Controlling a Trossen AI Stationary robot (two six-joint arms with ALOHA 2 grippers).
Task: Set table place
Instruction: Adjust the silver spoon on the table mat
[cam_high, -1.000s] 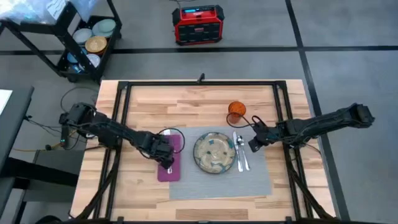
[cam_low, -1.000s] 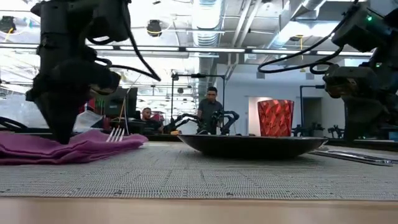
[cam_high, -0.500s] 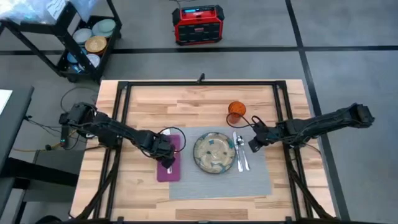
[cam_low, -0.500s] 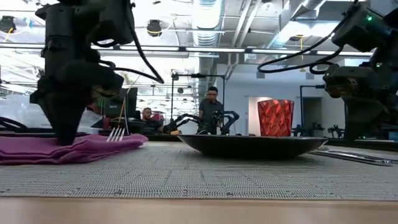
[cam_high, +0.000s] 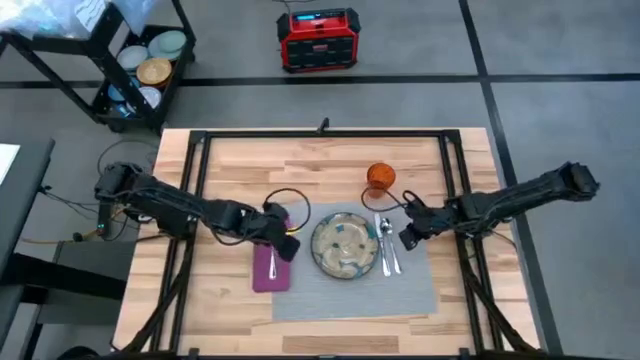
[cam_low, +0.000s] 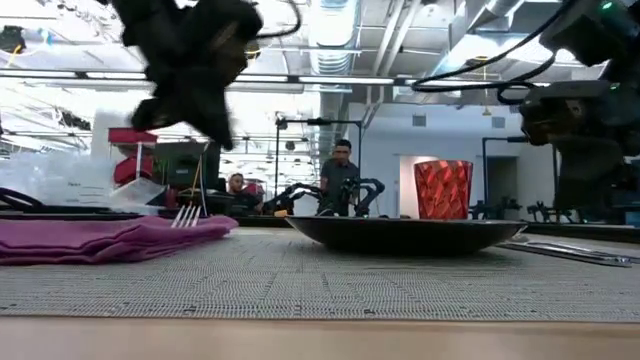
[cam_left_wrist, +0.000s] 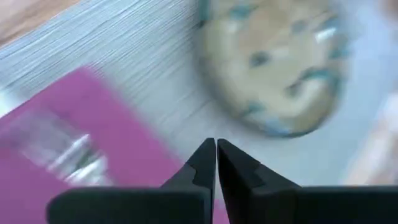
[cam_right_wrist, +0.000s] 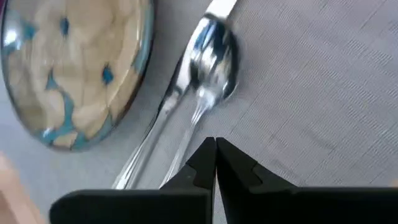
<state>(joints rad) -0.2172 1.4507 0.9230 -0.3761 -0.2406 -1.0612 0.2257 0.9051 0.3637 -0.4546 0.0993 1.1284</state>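
Observation:
A grey placemat (cam_high: 350, 290) lies on the table (cam_high: 330, 165). On its left part lies a magenta napkin (cam_high: 268, 268) with a silver fork (cam_low: 185, 213) resting on top. The green-brown plate (cam_high: 345, 245) sits in the middle, with knife and spoon (cam_high: 386, 245) side by side to its right. The orange cup (cam_high: 380, 178) stands beyond them on the wood. My left gripper (cam_high: 287, 243) is shut and raised between napkin and plate, clear of both. My right gripper (cam_high: 407, 236) is shut just right of the spoon (cam_right_wrist: 211, 46).
A black rail frame (cam_high: 200, 150) edges the table. Off the table at the far left stands a cart with bowls (cam_high: 150, 65), and a red box (cam_high: 318, 40) sits on the floor beyond. A person (cam_low: 340, 172) shows in the room behind.
My left gripper has risen off the napkin and swung toward the table's right edge, ending between napkin and plate. The napkin and fork have stayed where they were.

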